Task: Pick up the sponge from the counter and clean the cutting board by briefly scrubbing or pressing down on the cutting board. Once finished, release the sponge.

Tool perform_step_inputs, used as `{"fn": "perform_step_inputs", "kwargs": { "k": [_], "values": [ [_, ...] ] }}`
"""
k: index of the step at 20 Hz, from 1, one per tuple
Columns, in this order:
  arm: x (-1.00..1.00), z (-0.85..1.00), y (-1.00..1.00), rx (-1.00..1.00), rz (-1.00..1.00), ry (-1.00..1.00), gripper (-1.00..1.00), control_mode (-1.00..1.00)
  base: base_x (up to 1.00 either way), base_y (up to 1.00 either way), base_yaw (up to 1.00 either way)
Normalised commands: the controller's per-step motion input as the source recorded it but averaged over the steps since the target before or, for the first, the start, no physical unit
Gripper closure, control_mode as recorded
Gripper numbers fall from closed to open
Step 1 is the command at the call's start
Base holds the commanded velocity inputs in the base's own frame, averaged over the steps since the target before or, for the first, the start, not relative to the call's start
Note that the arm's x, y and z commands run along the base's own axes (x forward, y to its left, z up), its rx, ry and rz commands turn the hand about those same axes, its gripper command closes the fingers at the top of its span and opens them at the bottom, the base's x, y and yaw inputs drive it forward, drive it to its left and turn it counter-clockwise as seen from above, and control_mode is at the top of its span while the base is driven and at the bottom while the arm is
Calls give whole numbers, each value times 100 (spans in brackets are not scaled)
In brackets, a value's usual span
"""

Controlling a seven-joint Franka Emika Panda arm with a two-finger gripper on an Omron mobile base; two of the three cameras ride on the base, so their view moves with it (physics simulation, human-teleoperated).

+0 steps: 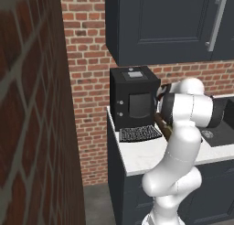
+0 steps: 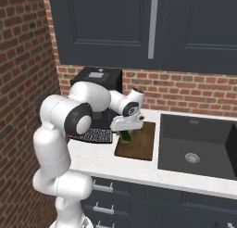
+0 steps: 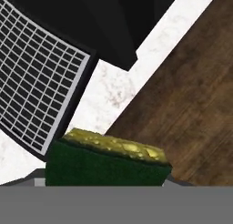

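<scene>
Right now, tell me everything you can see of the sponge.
The sponge is a small block with a dark green scrub face and a bumpy yellow layer. It sits in the gripper, jaws closed on it, over the left edge of the cutting board, above the counter. Whether it touches the board cannot be told.

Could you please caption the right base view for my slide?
Gripper holding the sponge over the cutting board's left end beside the sink.
</scene>
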Motion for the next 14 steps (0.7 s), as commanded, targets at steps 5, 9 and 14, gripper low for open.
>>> {"fn": "perform_step_inputs", "kwargs": {
  "k": [5, 9, 14],
  "values": [
    [59, 0, -9, 16, 5, -10, 100, -100, 0, 0, 0],
    [30, 0, -46, 33, 1, -11, 100, -100, 0, 0, 0],
    [3, -2, -58, 16, 0, -11, 100, -100, 0, 0, 0]
  ]
}}
